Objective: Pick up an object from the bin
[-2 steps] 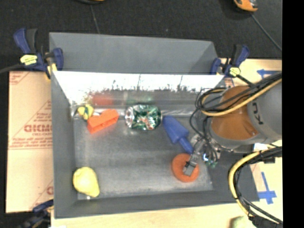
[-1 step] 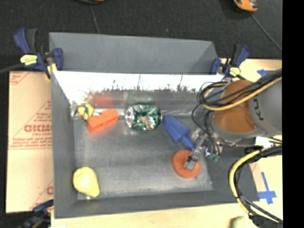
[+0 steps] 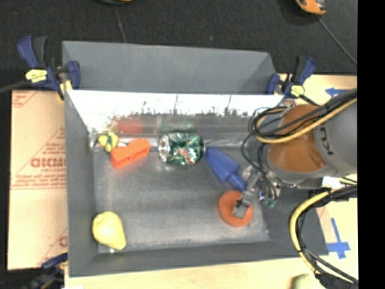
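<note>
- The gripper (image 3: 243,205) hangs low over the right part of the orange disc (image 3: 230,214), with its dark tip against the disc's face. From this angle I cannot tell how far apart the jaws stand, or whether they have hold of anything.
- The disc lies flat on the floor of the bin (image 3: 168,200), directly beneath the gripper.
- As I judge it, the step in hand is settling onto the disc for the grasp. A flat, low thing gives little to bite on, so the jaws should straddle its rim or its full width and go right down to the floor before they close.
- The approach is best kept straight down. A sideways nudge would likely only slide the disc across the smooth metal.
- The disc is round, thin and orange-red, with a plain top. It looks like a lid or puck, and probably rigid and light. Its right part is hidden under the gripper.
- The blue piece (image 3: 222,163), long and slanted, lies just up and left of the disc. It is near enough to be clipped if the wrist drifts that way.
- Further up and left of the disc sits a crushed green can (image 3: 180,149), and beyond that an orange block (image 3: 129,153).
- Well to the left of the disc, and a little lower, rests a yellow pear-shaped fruit (image 3: 109,230), clear of the work.
</note>
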`<state>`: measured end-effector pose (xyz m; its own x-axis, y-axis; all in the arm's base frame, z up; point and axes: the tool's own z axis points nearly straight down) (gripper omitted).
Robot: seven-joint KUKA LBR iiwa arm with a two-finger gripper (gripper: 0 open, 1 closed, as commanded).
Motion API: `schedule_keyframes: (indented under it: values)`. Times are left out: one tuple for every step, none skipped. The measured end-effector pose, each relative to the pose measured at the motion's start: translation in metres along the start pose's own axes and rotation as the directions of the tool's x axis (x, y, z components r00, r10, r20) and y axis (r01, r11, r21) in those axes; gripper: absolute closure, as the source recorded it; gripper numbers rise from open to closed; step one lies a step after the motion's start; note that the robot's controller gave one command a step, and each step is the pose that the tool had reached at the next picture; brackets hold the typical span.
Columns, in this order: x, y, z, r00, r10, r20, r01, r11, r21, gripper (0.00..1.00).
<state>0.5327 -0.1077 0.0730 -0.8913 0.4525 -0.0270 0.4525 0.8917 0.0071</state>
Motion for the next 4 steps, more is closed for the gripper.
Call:
schedule_keyframes:
  values:
    - [0.006,-0.02,0.001,0.982,0.187,-0.003,-0.187,0.982,-0.002,0.0]
    - [-0.002,-0.006,0.001,0.99,0.14,0.001,-0.14,0.99,0.001,0.0]
    - [0.002,-0.005,0.001,0.992,0.124,0.003,-0.124,0.992,-0.002,0.0]
    - [0.001,0.001,0.001,0.992,0.126,0.005,-0.126,0.992,0.0,0.0]
